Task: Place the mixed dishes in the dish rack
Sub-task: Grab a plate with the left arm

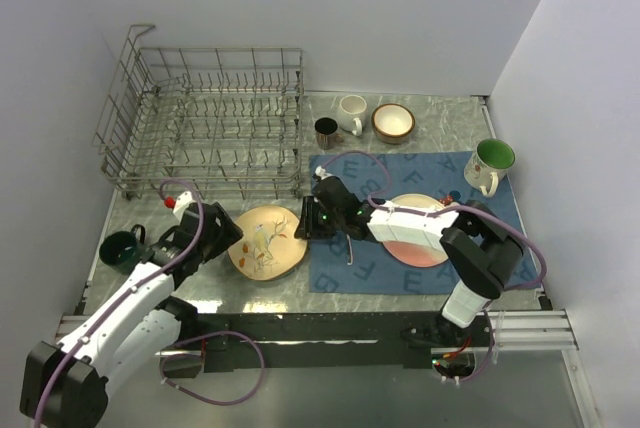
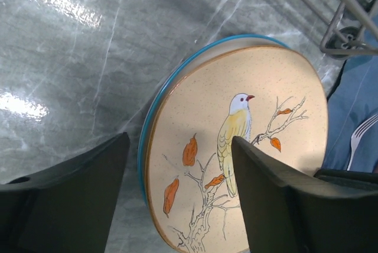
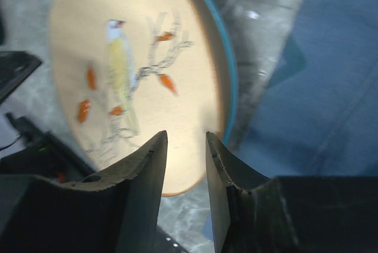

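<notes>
- The dish rack [image 1: 215,98], a grey wire basket with upright tines, stands at the far left of the table.
- A tan plate [image 1: 265,241] painted with a bird on a branch lies just in front of the rack's near right corner, outside it.
- The left gripper [image 2: 177,143] is spread wide, one finger over the plate's face and the other outside its blue rim.
- The right gripper [image 3: 185,140] is at the side of the plate away from the left gripper. Its fingers are narrowed to a slim gap at the plate's edge, and I cannot tell whether they pinch it.
- A blue placemat [image 1: 440,173] to the right of the rack carries large dark letters. What look like an E and an F can be read, among others.
- A fork [image 1: 349,248] lies on the mat.
- A white mug [image 1: 351,111], a dark mug [image 1: 326,132] and a brown-rimmed bowl [image 1: 393,122] stand just right of the rack's far end.
</notes>
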